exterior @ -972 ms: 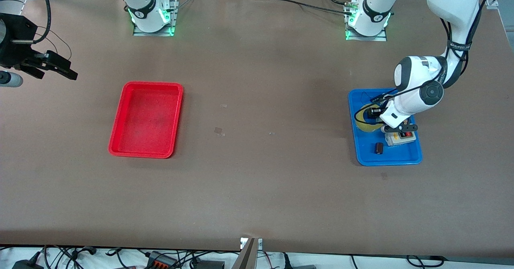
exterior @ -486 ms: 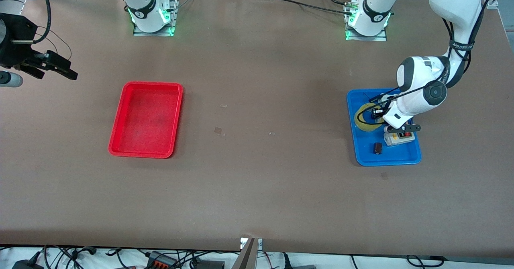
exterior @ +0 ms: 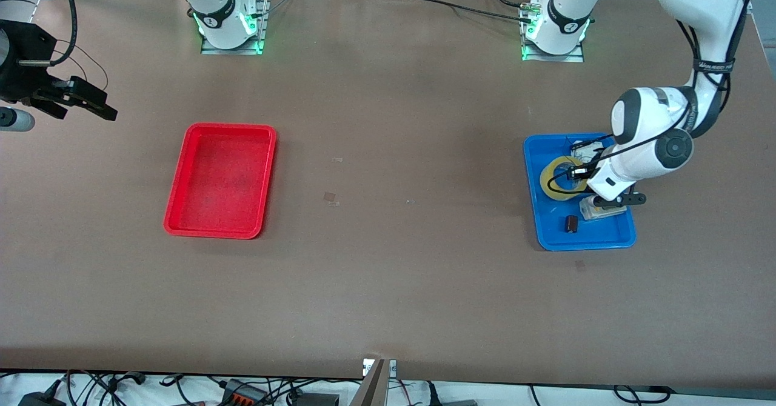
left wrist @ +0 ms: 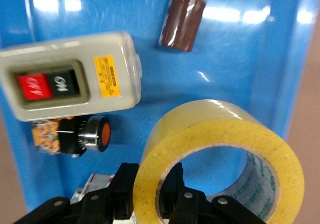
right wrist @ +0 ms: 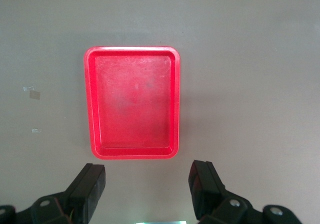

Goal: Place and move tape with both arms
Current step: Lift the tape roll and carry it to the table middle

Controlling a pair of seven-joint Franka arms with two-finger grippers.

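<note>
I see the tape [left wrist: 220, 159] as a glossy yellow-amber ring with a wide hollow core, its wall clamped between the left pincer's [left wrist: 155, 196] two fingers, one inside the core and one outside. It sits over the blue tray [exterior: 548, 236], above the grey switch box [left wrist: 70, 88] and a small brown roll [left wrist: 182, 21]. My left arm bends down from its base over that tray. My right pincer [right wrist: 147, 186] waits with fingers apart, high over the tabletop [exterior: 388, 285] near the red tray [right wrist: 132, 103].
</note>
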